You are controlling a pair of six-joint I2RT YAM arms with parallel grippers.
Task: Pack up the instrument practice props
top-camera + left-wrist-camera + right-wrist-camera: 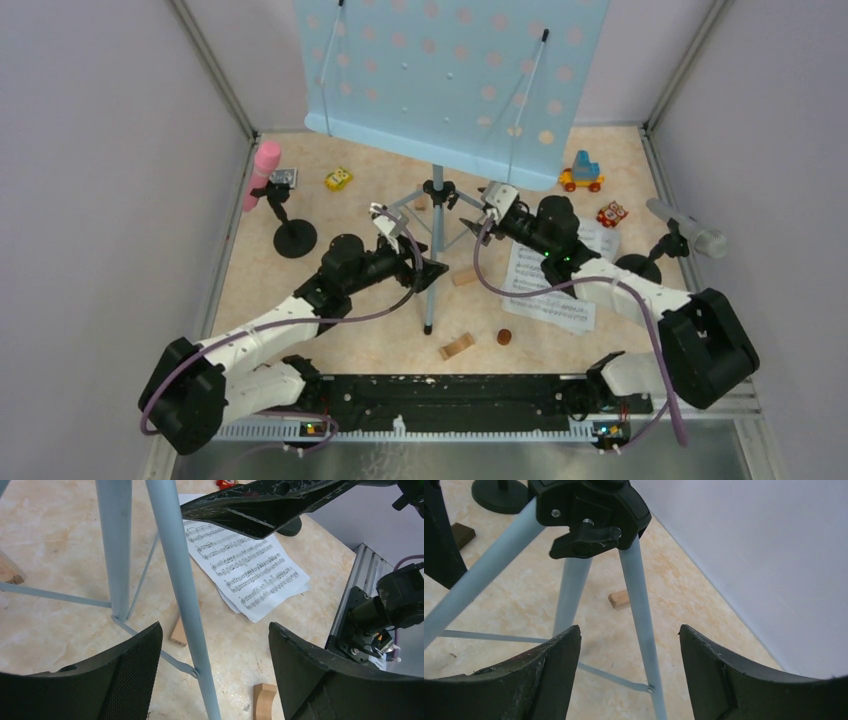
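Marbled tabletop (380, 340); left claw (214, 630), right claw (629, 630) both open, each astride tripod leg (182, 580).

Robot lab cell: plain walls (100, 150), marbled tabletop (380, 330)

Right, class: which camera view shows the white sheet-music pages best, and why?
The left wrist view: the sheet-music pages lie close, staves readable, top edge covered. The top external view shows them small, partly under the right arm. The right wrist view misses them.

No legible text; only printed musical notation on sheet-music pages (250, 575)
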